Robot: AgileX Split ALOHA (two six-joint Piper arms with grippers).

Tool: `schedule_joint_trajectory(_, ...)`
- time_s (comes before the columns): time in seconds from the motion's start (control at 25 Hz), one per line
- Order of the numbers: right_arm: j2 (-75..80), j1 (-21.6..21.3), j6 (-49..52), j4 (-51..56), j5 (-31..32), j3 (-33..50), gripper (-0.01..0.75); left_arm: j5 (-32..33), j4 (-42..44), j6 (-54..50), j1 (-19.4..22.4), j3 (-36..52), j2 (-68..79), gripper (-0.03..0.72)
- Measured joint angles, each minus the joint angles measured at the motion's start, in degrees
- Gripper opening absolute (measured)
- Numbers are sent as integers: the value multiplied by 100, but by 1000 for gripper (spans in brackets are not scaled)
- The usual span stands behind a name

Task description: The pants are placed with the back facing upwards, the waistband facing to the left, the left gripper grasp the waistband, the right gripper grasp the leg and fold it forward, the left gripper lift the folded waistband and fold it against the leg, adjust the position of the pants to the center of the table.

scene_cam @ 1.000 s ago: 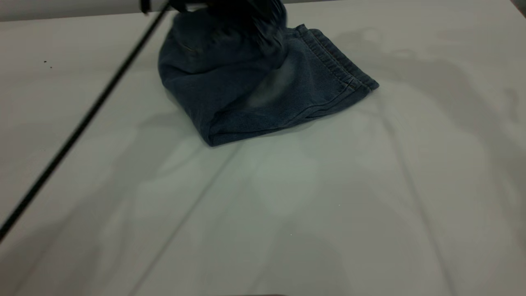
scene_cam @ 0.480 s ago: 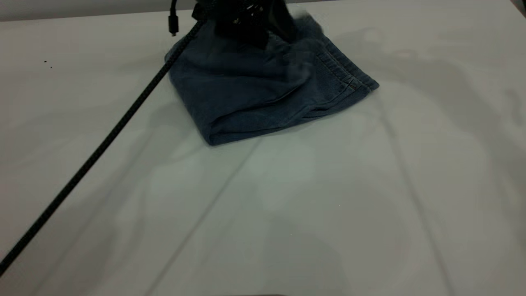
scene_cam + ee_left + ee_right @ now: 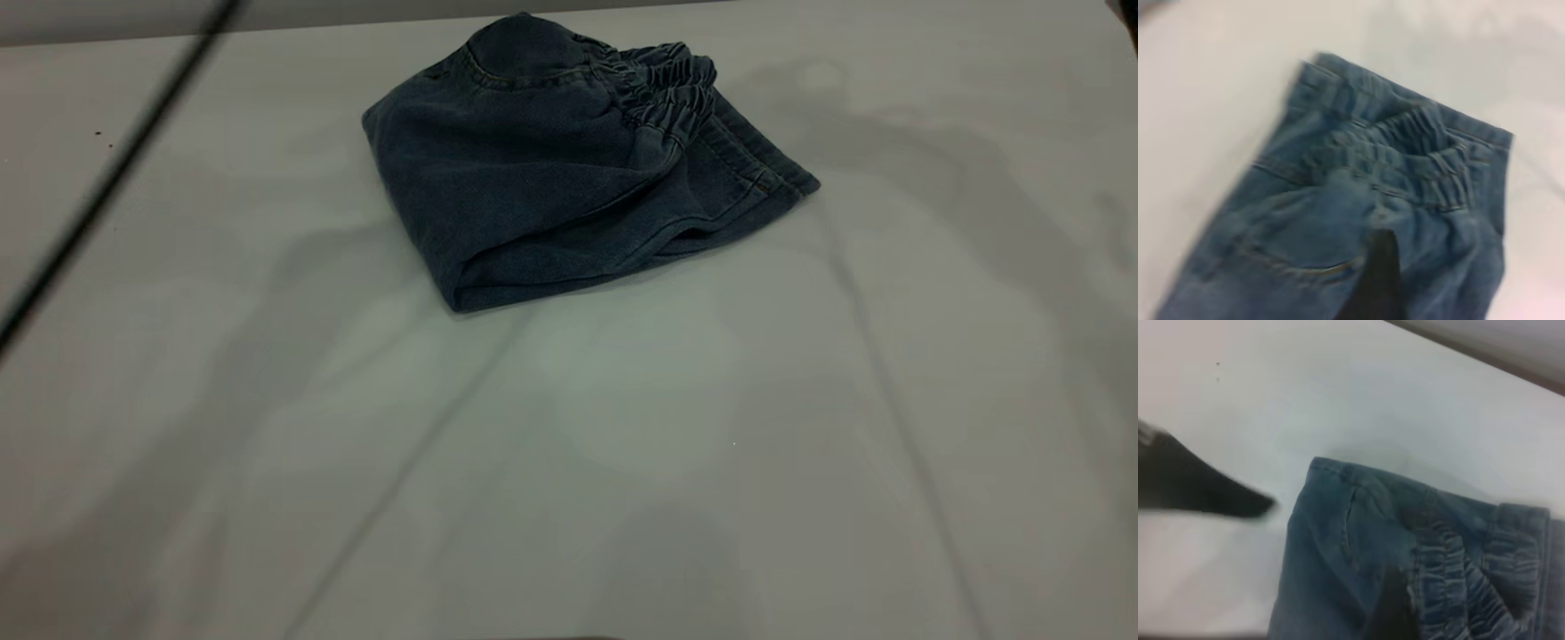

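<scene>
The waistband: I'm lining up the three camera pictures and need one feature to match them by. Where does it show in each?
Exterior view: the waistband lies ruched on top of the folded pants, at their far right, above the leg hem.
Left wrist view: the waistband crosses the middle of the picture.
Right wrist view: the waistband sits at the lower right.
Shared landmark: the gathered elastic ruching against the white table.

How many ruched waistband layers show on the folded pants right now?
2. Both waistband layers sit stacked at the far right end of the pants, one just behind the other, resting over the hemmed leg. Others may be hidden in the fold.
</scene>
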Motion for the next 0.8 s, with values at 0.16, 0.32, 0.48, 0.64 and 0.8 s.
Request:
schedule_joint_trajectory(0.16, 58, 267, 12, -37, 39, -4, 516, 49, 717, -635, 263, 0, -568, 595)
schedule_joint_trajectory(0.32, 423, 827, 463, -771, -39, -30, 516, 86, 1188, -1266, 511, 0, -966, 590)
schedule_joint_trajectory(0.48, 921, 1545, 1392, -2402, -259, -30, 516, 149, 1299, -1412, 540, 0, -1194, 590)
schedule_joint_trajectory(0.64, 1360, 2115, 2132, -3537, -624, -30, 515, 207, 1304, -1467, 540, 0, -1231, 590)
schedule_joint_trajectory(0.8, 1847, 2310, 2395, -3795, -876, -30, 515, 315, 1303, -1516, 540, 0, -1231, 590)
